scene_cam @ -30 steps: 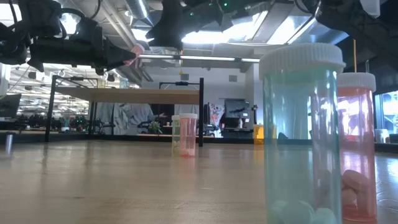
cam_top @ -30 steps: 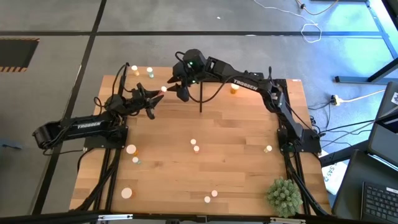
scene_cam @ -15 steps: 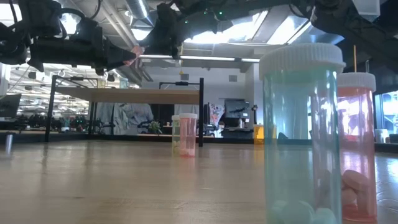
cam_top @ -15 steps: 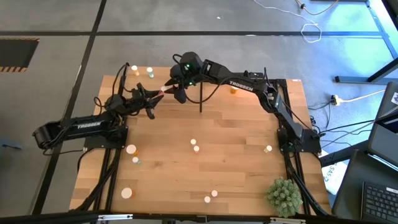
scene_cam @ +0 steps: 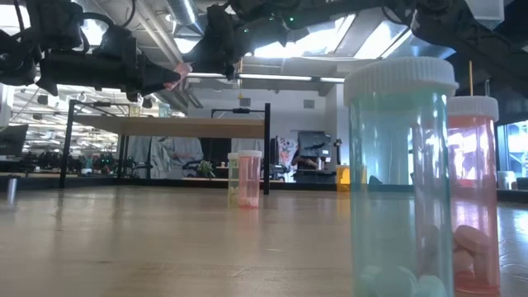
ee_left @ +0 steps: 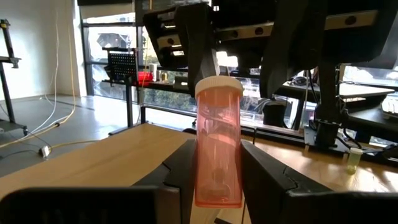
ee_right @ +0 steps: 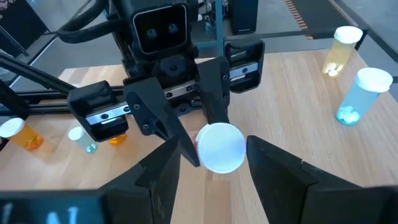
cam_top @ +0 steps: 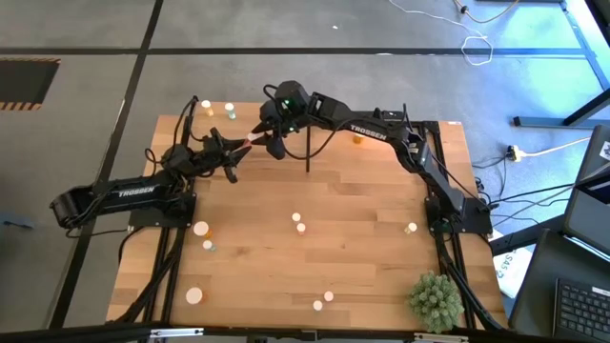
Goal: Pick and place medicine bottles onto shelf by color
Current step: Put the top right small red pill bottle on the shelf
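Observation:
A reddish medicine bottle (ee_left: 217,146) with a white cap (ee_right: 219,147) hangs high over the table's far left part, my left gripper (cam_top: 234,155) shut on it. My right gripper (cam_top: 269,135) reaches in from the right, open. Its fingers (ee_right: 166,177) stand on either side of the cap end. The shelf (scene_cam: 165,125) is a raised wooden board on black posts at the table's far side. Other medicine bottles stand on the table, among them an orange one (cam_top: 200,229), a small pair (cam_top: 298,223) and a pale green one (scene_cam: 402,177). My left gripper pinches the bottle's body near its bottom end (ee_left: 216,186) between its two fingers. The fingers are about level and point toward the table's far right. The bottle lies along them, cap end sticking out past the tips, lifted clear of the table. My right gripper: whether its fingers touch the cap, I cannot tell.
A spiky green plant ball (cam_top: 436,300) sits at the near right corner. A thin black post (cam_top: 307,152) stands just right of the two grippers. Bottles lie scattered near the front edge (cam_top: 323,301) and at the far left (cam_top: 217,110). An orange bottle (cam_top: 358,139) stands under the right arm.
My right gripper has come a little down and toward the table's left, up to the bottle in my left gripper, and its open fingers now stand around the cap end. My left gripper and the bottle have kept still.

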Tool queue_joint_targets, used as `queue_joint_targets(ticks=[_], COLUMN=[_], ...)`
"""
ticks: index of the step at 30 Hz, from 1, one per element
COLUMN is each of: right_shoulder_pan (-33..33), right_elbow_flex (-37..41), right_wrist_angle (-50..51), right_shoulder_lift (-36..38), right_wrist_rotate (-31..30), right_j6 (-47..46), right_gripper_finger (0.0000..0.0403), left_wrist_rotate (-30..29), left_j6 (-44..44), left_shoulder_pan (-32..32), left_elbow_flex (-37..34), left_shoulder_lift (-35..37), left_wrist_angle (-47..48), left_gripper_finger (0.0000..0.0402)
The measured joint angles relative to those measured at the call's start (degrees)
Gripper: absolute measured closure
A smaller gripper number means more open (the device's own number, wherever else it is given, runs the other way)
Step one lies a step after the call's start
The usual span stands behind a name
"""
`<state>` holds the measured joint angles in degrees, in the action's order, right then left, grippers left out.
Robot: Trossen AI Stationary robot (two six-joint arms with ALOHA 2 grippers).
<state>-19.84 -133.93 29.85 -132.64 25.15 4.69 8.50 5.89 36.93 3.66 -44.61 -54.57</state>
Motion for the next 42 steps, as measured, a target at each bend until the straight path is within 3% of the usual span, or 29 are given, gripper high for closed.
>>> queue_joint_targets(ticks=[27, 37, 42], right_shoulder_pan=[0.0, 0.0, 0.0], right_elbow_flex=[0.0, 0.0, 0.0], right_wrist_angle=[-4.0, -4.8, -4.9], right_shoulder_lift=[-2.7, -2.7, -2.7], right_wrist_rotate=[3.0, 3.0, 3.0], right_j6=[-1.5, -1.4, -1.3], right_gripper_finger=[0.0217, 0.0274, 0.0284], left_wrist_rotate=[0.2, 0.2, 0.2], left_j6=[0.0, 0.0, 0.0], left_shoulder_pan=[0.0, 0.0, 0.0], left_elbow_flex=[0.0, 0.0, 0.0], left_shoulder_lift=[0.0, 0.0, 0.0], left_wrist_angle=[0.1, 0.0, 0.0], left_gripper_finger=[0.0302, 0.0302, 0.0302])
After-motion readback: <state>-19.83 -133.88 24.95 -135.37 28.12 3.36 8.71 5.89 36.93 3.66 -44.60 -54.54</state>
